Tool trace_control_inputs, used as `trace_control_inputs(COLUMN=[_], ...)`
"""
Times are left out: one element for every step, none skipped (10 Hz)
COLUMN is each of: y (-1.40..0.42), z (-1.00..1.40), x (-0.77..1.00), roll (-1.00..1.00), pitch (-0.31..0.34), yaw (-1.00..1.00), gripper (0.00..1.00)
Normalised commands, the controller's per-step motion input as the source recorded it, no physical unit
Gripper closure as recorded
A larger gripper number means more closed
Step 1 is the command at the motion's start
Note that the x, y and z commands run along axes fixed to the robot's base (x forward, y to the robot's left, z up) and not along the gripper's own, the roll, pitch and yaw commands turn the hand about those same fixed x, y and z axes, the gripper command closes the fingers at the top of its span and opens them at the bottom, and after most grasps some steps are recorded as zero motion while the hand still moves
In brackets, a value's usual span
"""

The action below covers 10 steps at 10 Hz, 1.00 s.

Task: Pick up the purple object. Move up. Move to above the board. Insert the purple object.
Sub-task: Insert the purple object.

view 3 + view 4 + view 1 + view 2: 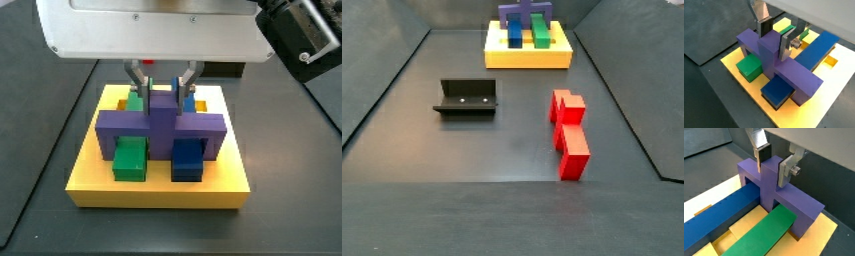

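The purple object [797, 77] sits on the yellow board [731, 62], its crosspiece straddling the green bar [749, 67] and the blue bar [821, 47]. It shows the same way in both wrist views [797, 203] and in both side views [120, 125] [527, 15]. My gripper [774, 40] stands over the board [160, 190], its fingers pressed to both sides of the raised middle, as another wrist view [772, 170] and a side view [162, 88] also show. The purple object looks seated low on the board.
One red piece stands on the dark floor, right of centre. The dark fixture [466, 98] stands left of centre. The board [529, 57] lies at the far end, near the sloped grey walls.
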Motion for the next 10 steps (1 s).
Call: trace_control_inputs(y=[0.08,0.06,0.00,0.00,0.00,0.00,0.00,0.00,0.00,0.00], z=[-0.40,-0.14,-0.04,-0.10,-0.35,-0.50,-0.63,-0.67,-0.36,0.00], x=[0.21,0.27,0.34,0.16,-0.04,-0.06,0.00,0.00,0.00,0.00], roll=[-0.11,-0.08,-0.02,-0.02,-0.06,-0.05,-0.08,-0.08,-0.05,0.00], pitch=[-0.014,0.000,0.053,0.000,-0.107,-0.154,-0.170,-0.189,-0.134,0.000], yaw=[-0.29,-0.32,-0.31,-0.23,-0.02,0.00,0.00,0.00,0.00,0.00], gripper=[1.00,1.00,1.00,1.00,1.00,1.00,1.00,1.00,1.00,1.00])
